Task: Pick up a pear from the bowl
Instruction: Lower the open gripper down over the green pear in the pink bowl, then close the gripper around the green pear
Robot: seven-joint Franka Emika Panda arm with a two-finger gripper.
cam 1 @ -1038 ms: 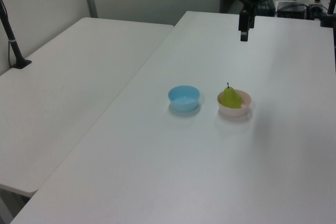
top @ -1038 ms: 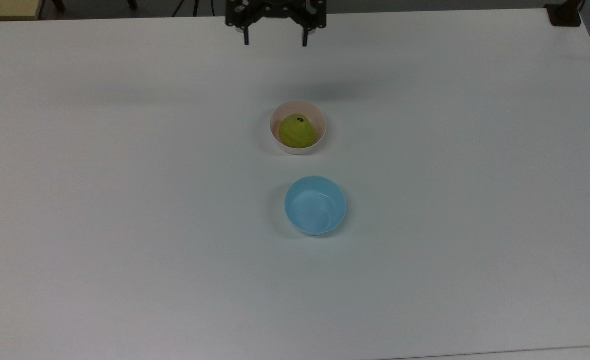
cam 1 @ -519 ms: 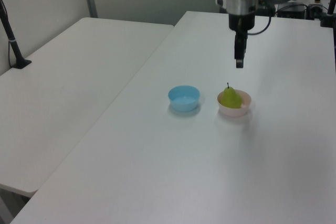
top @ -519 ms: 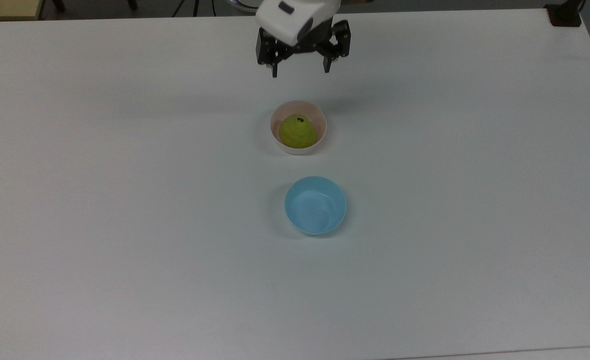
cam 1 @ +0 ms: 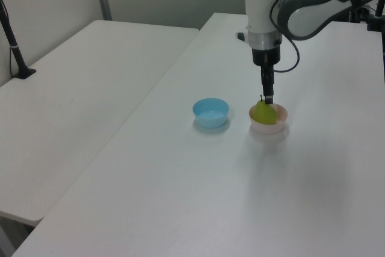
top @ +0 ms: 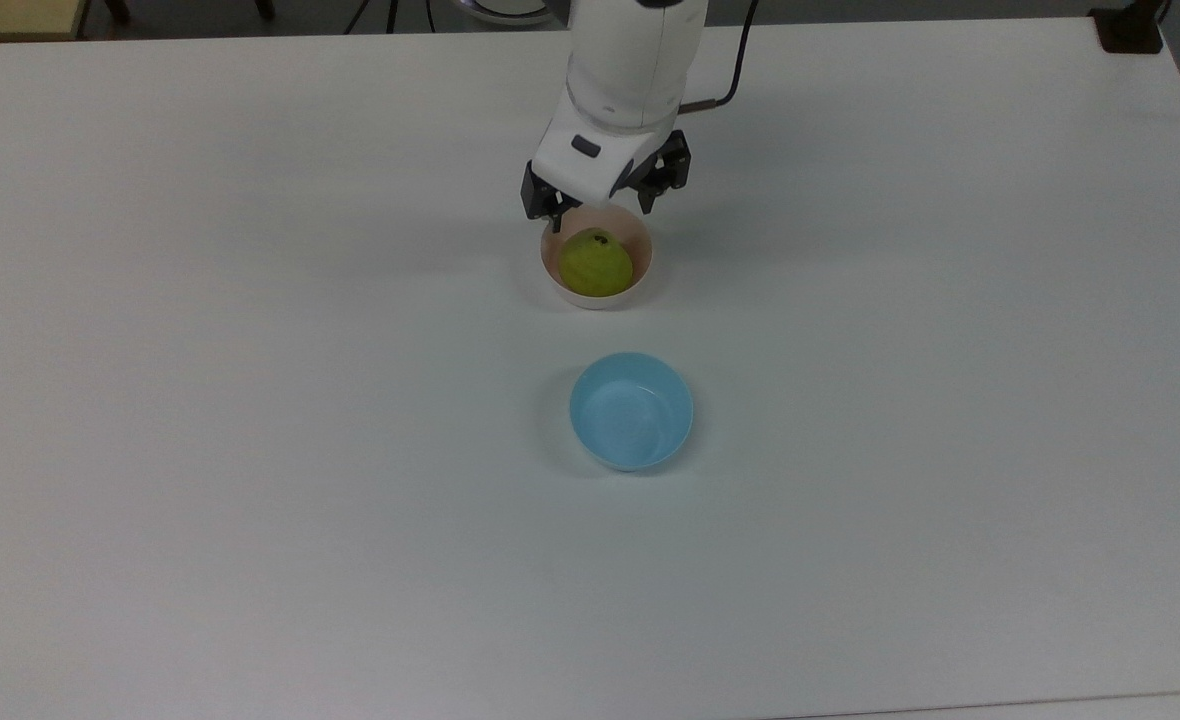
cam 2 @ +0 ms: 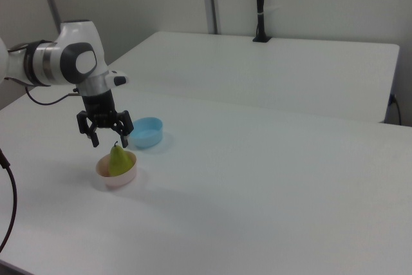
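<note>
Claw (cam 2: 111, 138) descended over pear (top: 596, 263) in bowl (top: 643, 272); fingers spread wide, empty; tips visible in top view.

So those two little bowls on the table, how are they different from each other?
The pink bowl is pale pink with a whitish outside; the blue bowl is light blue. The pink bowl holds a pear standing stem up, while the blue bowl holds nothing. The gripper, fingers spread, hangs just above the pink bowl; the blue bowl has nothing over it. Both are small, round, similar in size, and upright on the white table.
</note>
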